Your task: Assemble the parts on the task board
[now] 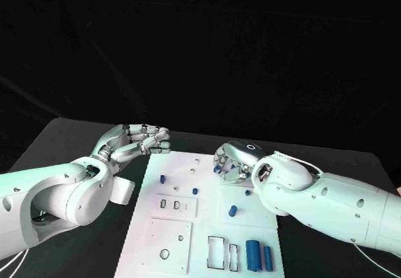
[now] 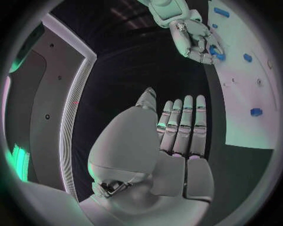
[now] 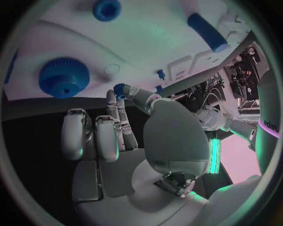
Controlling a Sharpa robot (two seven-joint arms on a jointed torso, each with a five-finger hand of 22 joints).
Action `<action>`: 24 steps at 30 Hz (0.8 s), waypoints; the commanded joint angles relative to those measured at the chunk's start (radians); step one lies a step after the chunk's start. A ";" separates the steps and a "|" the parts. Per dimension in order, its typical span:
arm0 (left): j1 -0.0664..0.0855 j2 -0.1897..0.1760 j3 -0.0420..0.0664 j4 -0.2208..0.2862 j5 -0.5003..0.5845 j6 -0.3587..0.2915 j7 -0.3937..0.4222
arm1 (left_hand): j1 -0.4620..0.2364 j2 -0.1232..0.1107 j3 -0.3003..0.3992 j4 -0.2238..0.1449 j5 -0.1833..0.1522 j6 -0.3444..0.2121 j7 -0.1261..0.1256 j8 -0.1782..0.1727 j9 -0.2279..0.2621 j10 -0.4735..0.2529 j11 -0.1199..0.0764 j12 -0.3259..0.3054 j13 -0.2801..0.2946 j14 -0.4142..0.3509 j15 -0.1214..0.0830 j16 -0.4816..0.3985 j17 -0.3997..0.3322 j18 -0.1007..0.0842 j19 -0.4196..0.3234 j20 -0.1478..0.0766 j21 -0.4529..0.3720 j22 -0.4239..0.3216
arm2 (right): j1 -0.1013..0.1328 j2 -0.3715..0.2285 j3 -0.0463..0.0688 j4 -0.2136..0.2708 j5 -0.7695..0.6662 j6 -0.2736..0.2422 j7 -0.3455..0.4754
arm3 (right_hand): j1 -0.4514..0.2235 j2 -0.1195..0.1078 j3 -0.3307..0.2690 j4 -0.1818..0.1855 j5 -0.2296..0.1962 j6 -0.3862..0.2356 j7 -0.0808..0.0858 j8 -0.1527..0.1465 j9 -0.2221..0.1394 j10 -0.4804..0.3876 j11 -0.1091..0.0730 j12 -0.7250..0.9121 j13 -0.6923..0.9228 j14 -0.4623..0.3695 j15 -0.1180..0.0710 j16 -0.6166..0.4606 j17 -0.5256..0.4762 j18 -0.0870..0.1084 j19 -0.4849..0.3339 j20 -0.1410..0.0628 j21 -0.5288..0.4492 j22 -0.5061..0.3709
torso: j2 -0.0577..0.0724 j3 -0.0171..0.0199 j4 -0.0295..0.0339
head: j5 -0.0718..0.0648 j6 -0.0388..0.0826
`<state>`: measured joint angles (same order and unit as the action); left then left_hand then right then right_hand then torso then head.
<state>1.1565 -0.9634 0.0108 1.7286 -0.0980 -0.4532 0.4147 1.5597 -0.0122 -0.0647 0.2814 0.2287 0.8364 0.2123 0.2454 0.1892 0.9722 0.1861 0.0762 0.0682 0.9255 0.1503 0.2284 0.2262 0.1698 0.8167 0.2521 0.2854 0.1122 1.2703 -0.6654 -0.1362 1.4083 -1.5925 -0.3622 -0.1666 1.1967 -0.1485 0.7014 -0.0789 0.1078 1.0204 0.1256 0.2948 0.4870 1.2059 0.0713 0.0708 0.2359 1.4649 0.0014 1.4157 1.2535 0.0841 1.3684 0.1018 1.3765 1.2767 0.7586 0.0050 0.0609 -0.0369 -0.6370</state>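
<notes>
Gear (image 3: 120, 89), small, blue, pinched at fingertips of right hand (image 1: 235, 162), over far right part of board (image 1: 174, 269). Left hand (image 1: 135, 141) holds nothing, fingers apart, just off board's far left edge. Right hand is nearer; seat likely lies below the fingertips.

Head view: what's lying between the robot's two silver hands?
The far end of the task board lies between the left hand and the right hand, which pinches a small blue part; that stretch holds a few small parts, as the head view shows.
</notes>
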 commanded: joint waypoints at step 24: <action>0.009 0.007 0.001 0.003 0.003 0.021 -0.002 | -0.002 0.001 -0.008 -0.002 -0.008 -0.010 0.012 -0.005 0.002 -0.007 0.001 -0.009 -0.002 -0.010 0.003 -0.006 0.002 0.009 0.004 0.005 -0.005 -0.003 | -0.001 0.173 0.008 -0.165 -0.018 -0.102 -0.019 | 0.012 -0.002 0.012 -0.001 0.011 -0.004 0.004 0.016 0.044 -0.008 0.004 -0.008 -0.003 0.047 -0.003 0.012 0.007 -0.016 0.010 0.004 0.012 0.010 | 0.018 -0.0038 0.0138 | 0.003 0.007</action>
<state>1.1622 -0.9588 0.0108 1.7279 -0.0972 -0.4511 0.4086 1.5597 -0.0122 -0.0674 0.2786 0.2243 0.8328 0.2159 0.2454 0.1899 0.9723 0.1860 0.0725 0.0683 0.9219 0.1540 0.2283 0.2269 0.1699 0.8167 0.2522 0.2855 0.1112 1.2703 -0.4962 -0.1287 1.2464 -1.5975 -0.4577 -0.1890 1.2024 -0.1465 0.7067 -0.0788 0.1125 1.0151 0.1237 0.3009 0.4872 1.2020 0.0751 0.0646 0.2332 1.4649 0.0015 1.4237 1.2600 0.0842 1.3718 0.1054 1.3844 1.2855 0.7731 0.0025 0.0713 -0.0347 -0.6297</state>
